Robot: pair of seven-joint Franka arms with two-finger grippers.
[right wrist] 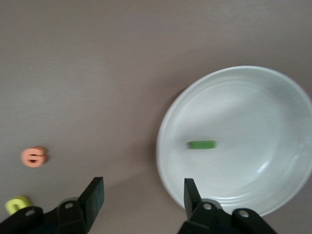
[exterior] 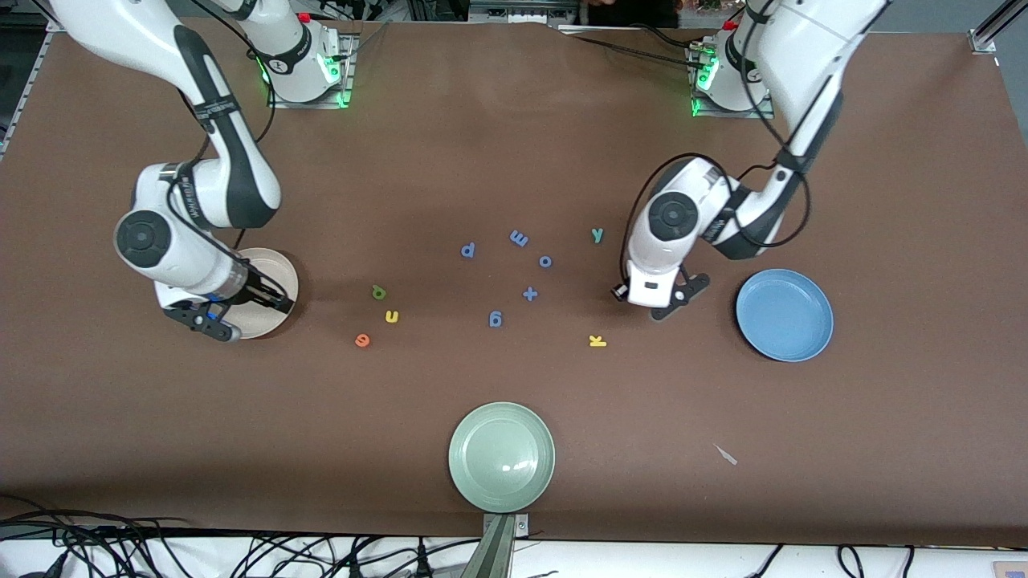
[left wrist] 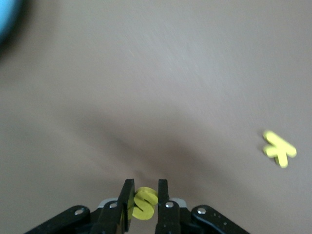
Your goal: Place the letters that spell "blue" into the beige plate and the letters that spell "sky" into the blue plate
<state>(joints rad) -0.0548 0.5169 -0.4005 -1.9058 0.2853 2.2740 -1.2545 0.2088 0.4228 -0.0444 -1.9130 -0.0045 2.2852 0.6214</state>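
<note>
Foam, light and soft, makes every letter easy to crush, so each wants a gentle pinch across its flat edges. The right pincer (right wrist: 144, 197) hangs spread over the cream-beige round plate (exterior: 283, 277), where the thin green bar letter (right wrist: 202, 144) lies; green b (exterior: 378, 292), yellow u (exterior: 391, 316) and orange e (exterior: 362, 340) wait on the brown matte desk (exterior: 514, 160). Yellow k (exterior: 597, 341) and teal y (exterior: 597, 234) lie loose. The left pincer (left wrist: 145, 202) pinches the small yellow s (left wrist: 145, 201) near the light-blue round plate (exterior: 785, 315).
</note>
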